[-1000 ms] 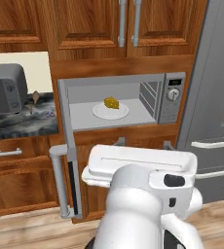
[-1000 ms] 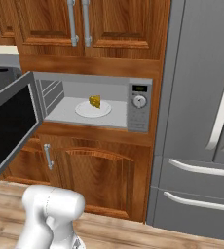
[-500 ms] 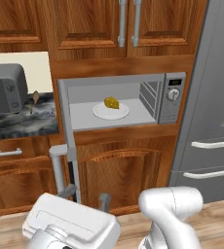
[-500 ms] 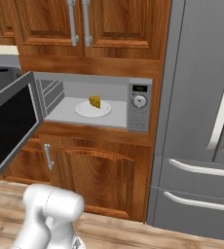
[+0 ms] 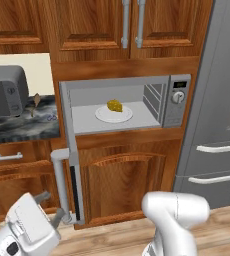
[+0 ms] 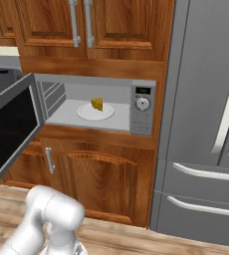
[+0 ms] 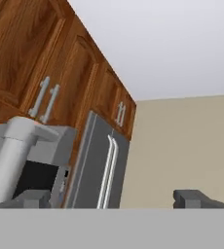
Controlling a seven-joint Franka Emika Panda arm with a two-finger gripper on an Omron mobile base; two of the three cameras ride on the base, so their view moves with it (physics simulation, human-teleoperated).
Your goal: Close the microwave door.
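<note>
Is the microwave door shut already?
No, the microwave door stands swung wide open, so you can see the plate with a yellow piece of food inside the microwave.

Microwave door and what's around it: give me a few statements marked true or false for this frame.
1. The microwave door stands wide open. True.
2. A plate with a yellow piece of food sits inside the microwave. True.
3. The tool is shut on the door's handle. False: its fingers are spread, low beside the handle's bottom end, clamping nothing.
4. The microwave's knob is on the hinge side. False: it is on the panel opposite the hinge.
5. A fridge stands beside the microwave. True.
</note>
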